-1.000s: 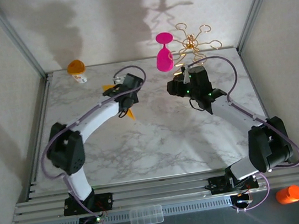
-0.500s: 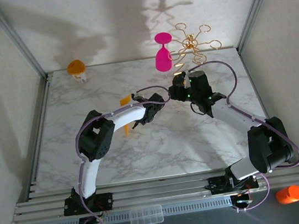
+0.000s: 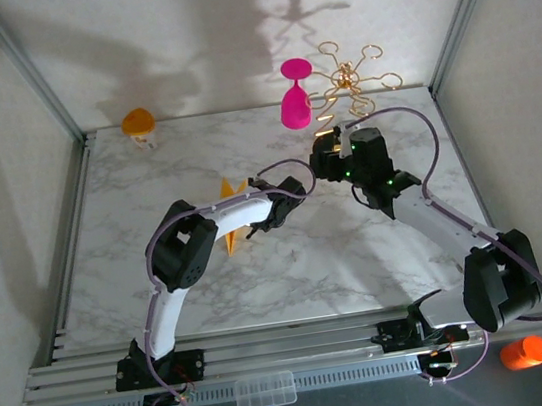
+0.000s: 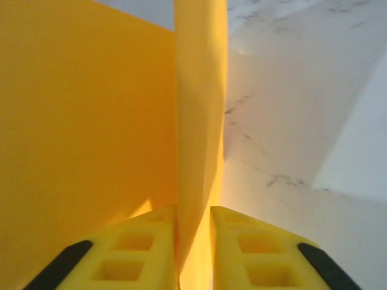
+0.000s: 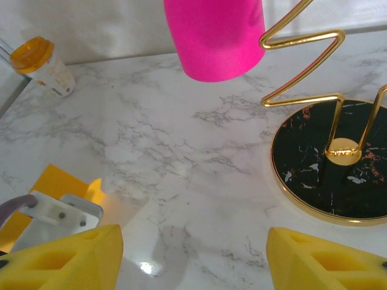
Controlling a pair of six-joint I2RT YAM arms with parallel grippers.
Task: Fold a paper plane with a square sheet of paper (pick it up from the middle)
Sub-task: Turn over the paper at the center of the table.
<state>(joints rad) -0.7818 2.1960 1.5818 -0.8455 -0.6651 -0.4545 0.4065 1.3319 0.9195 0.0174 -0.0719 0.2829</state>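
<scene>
The yellow-orange folded sheet of paper (image 3: 232, 237) stands on edge near the table's middle, with a pointed corner sticking up behind the left arm. In the left wrist view a folded edge of the paper (image 4: 199, 121) runs upright between the fingers of my left gripper (image 4: 194, 241). The left finger touches it and a thin gap shows at the right finger, so the jaws stand slightly apart. My right gripper (image 5: 193, 241) hangs wide open over bare marble just right of the left wrist, with nothing in it. A corner of the paper (image 5: 55, 181) shows at its left.
A pink goblet (image 3: 295, 104) hangs on the gold rack (image 3: 350, 79), whose black round base (image 5: 332, 163) lies close to the right gripper's right. An orange-topped white cup (image 3: 139, 124) stands at the back left corner. A clear box (image 3: 265, 391) and an orange object (image 3: 524, 352) lie off the table's front.
The left arm came down near the table's middle. Its jaws have just parted a little. The right arm shifted only slightly.
</scene>
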